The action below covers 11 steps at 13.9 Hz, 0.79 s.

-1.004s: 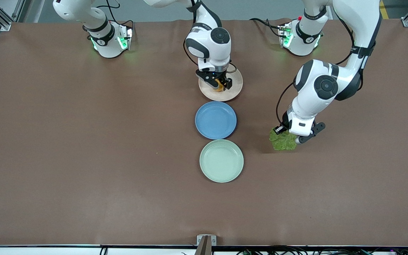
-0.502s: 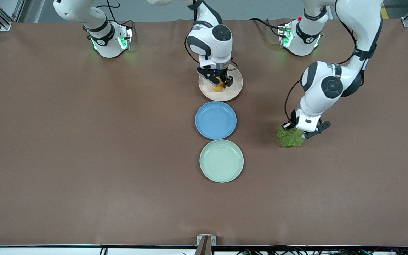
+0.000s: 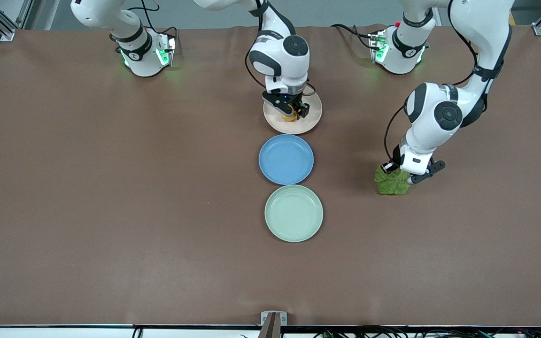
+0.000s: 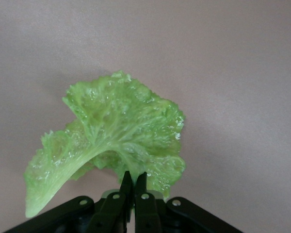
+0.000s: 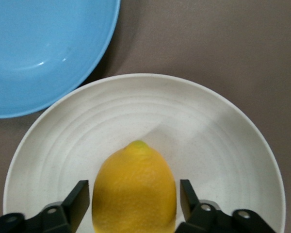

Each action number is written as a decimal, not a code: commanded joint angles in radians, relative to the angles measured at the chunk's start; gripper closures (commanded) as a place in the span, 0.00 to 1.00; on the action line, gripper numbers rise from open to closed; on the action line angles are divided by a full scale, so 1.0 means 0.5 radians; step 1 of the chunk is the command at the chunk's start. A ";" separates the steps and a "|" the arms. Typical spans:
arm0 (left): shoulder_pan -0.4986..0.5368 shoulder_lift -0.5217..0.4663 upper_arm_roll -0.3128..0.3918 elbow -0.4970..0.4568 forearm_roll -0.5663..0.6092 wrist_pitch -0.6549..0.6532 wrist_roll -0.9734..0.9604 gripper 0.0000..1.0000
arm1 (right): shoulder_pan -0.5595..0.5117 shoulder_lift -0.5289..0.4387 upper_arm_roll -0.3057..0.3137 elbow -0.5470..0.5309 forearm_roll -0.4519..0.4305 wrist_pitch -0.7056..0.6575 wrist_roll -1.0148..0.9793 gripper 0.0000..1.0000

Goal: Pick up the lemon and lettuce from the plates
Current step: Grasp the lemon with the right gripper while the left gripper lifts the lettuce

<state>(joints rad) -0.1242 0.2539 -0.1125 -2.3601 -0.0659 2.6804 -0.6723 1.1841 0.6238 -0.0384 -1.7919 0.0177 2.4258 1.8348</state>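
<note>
Right wrist view: the smooth, firm lemon (image 5: 134, 189) is straddled by parted fingers (image 5: 77, 201); left wrist view: the limp lettuce (image 4: 111, 145) is pinched shut.

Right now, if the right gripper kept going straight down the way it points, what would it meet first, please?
Most likely the lemon, which lies between the right gripper's open fingers on the beige plate.

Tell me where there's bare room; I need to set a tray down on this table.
Bare table runs wide from the plates toward the right arm's end. The mint green plate and blue plate sit bare. Crowded: the right gripper straddles the lemon on the beige plate; the left gripper holds lettuce.
</note>
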 commanded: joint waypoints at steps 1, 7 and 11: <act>0.021 0.026 -0.014 -0.017 0.040 0.066 0.010 0.99 | 0.019 0.023 -0.015 0.046 -0.038 -0.001 0.049 0.42; 0.024 0.060 -0.014 -0.014 0.040 0.085 0.041 0.97 | -0.094 -0.093 -0.015 0.095 -0.029 -0.184 -0.031 0.98; 0.024 0.081 -0.014 -0.017 0.040 0.112 0.068 0.96 | -0.309 -0.382 -0.012 0.013 -0.017 -0.443 -0.475 1.00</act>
<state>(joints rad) -0.1240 0.2887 -0.1127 -2.3609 -0.0659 2.7116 -0.6587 1.0931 0.5394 -0.0590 -1.7182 0.0155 2.2436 1.6955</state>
